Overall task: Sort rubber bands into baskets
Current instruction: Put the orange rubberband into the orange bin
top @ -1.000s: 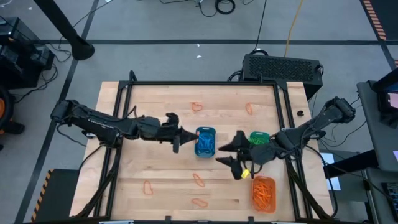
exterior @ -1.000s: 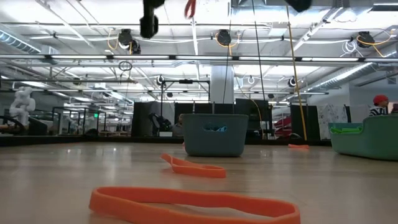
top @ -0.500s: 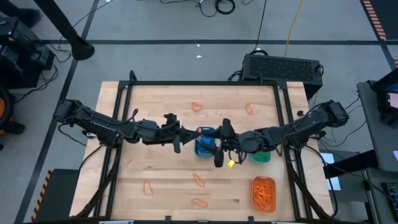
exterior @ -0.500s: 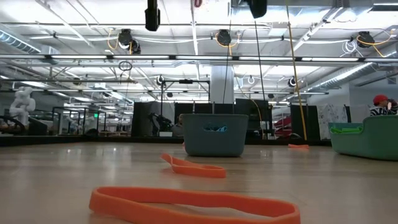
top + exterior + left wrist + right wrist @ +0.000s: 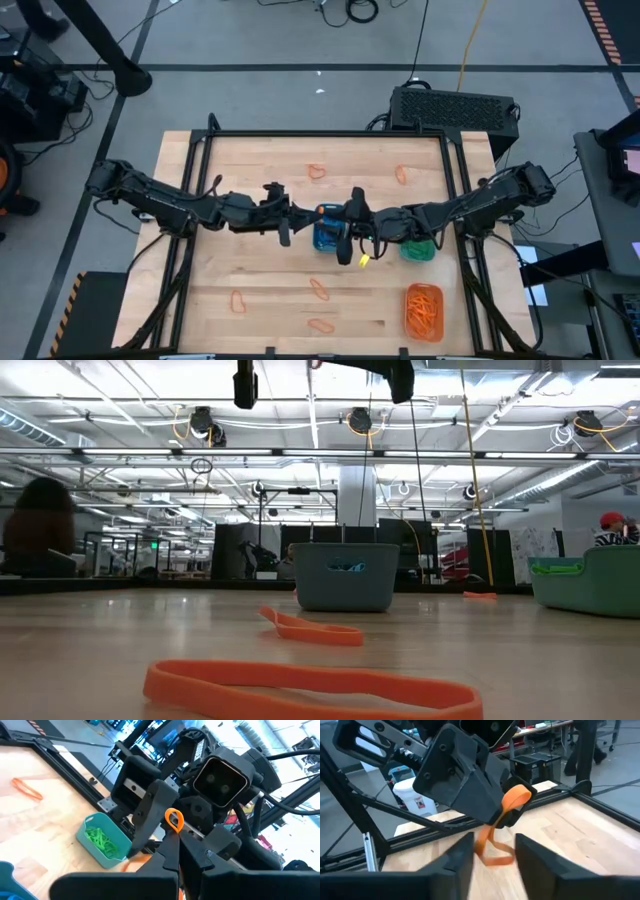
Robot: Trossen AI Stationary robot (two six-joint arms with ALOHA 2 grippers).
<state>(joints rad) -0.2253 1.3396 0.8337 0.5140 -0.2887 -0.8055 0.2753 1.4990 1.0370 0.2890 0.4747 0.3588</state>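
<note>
From above, your left pincer (image 5: 312,213) and right pincer (image 5: 350,213) now meet over the blue basket (image 5: 329,228) mid-tabletop, the right arm having swung in leftward, with open wood all round. In the right wrist view, your left pincer is clamped on an orange rubber band (image 5: 502,822) hanging down lengthwise, between the right pincer's parted fingers (image 5: 460,852).

**Two arms meet in the middle**

Both arms reach in from the sides. The left gripper (image 5: 312,215) is pinched shut. The right gripper (image 5: 340,221) faces it, very close, fingers (image 5: 538,861) apart. Both hang high above the table.
</note>
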